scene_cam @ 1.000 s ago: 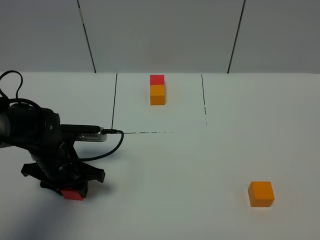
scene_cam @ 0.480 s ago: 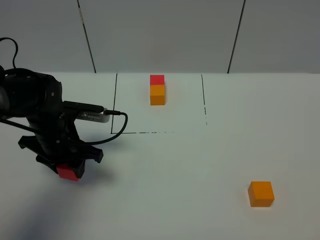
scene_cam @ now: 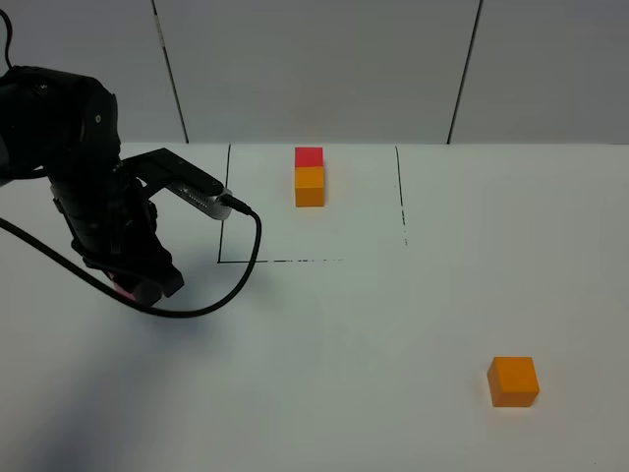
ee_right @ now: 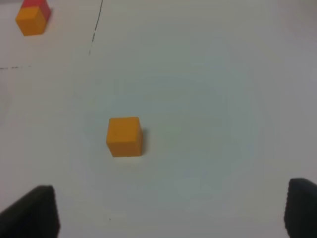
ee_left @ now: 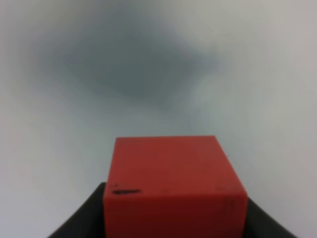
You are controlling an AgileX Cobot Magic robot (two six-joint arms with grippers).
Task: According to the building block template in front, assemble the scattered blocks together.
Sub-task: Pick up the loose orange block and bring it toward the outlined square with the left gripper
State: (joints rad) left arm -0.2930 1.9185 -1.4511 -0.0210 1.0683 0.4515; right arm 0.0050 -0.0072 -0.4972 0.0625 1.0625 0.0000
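The template, a red cube right behind an orange cube [scene_cam: 309, 177], stands inside the thin black drawn square at the table's back; it also shows in the right wrist view [ee_right: 32, 17]. My left gripper [scene_cam: 136, 286] is shut on the loose red cube [ee_left: 173, 191] and holds it above the table, left of the square; in the high view only a sliver of red [scene_cam: 129, 287] shows under the arm. The loose orange cube [scene_cam: 513, 381] lies on the table at the front right, also in the right wrist view [ee_right: 124, 136]. My right gripper [ee_right: 171, 210] is open and hangs above the table, apart from that cube.
The left arm's black cable [scene_cam: 211, 295] loops down over the table next to the square's left line [scene_cam: 224, 202]. Grey wall panels [scene_cam: 314, 69] close the table's back edge.
My left gripper has risen off the table with the red cube and moved back, toward the drawn square. The orange cube and the template have not moved.
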